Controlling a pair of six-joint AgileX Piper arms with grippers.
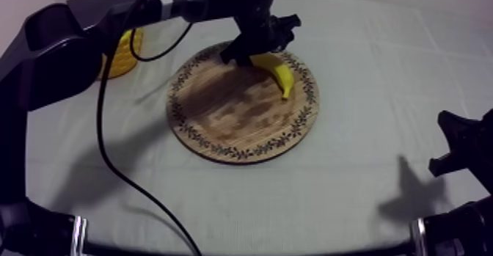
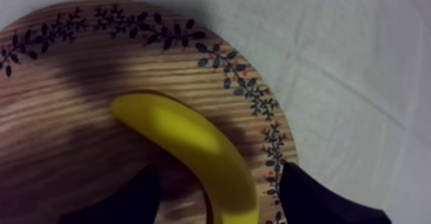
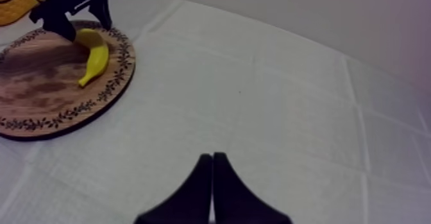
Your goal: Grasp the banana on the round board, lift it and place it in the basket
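The grasp is the step in hand. The left arm has not closed on the fruit, so lifting and carrying are not yet done.

The cloth [image 1: 367, 90] is pale, woven and creased in a grid, and it lies flat all round both grippers. The board [image 1: 220, 119] is directly under the left jaws. It is a flat round disc of streaky wood grain, with a dark leafy band and small orange dots along its rim. The basket [image 1: 125, 57] is yellow, and what shows of it looks ribbed. It stands well apart from those jaws, off the board's edge and partly behind the left arm.

The banana [image 1: 279, 72] lies on the board. It is smooth, glossy, curved and plainly yellow, and probably hard plastic. Its body runs between the left jaws, and one blunt end reaches out ahead of them.

The left gripper [image 2: 218, 181] is spread wide and straddles the fruit, with a gap visible on each side of its black fingers [image 2: 314, 201]. The right gripper [image 3: 212, 165] rests far from the board with its jaws pressed together, holding nothing.

The next move, as I judge it, is a centred squeeze. The slick, rounded skin could slip or roll, so a firm hold is needed before lifting and swinging over to the basket.
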